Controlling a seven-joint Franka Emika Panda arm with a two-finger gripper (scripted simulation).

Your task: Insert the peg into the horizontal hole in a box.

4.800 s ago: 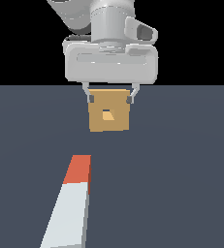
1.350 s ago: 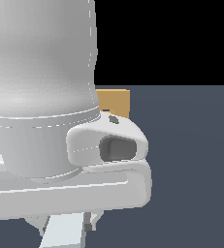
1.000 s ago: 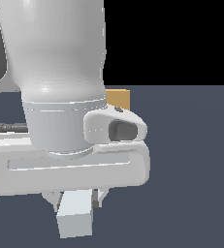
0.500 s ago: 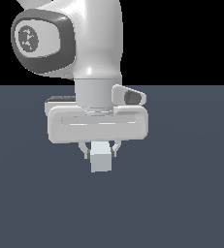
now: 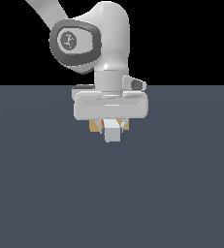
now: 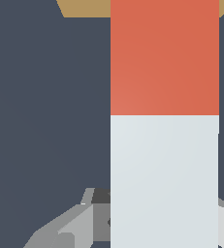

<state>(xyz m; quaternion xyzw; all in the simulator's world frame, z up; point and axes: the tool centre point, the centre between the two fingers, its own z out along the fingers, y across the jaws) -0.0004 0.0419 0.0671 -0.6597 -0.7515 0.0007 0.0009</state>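
The arm's white body filled the exterior view's upper centre, hiding most of the box behind it. The gripper was clamped on the peg, its orange end toward the box. The hole was hidden.

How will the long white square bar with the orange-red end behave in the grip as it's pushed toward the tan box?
The white square bar with the orange-red end looks rigid, so it should not bend. Flat faces probably resist rolling between the gripper fingers. Its smooth surface might slip if it snags on the tan box.
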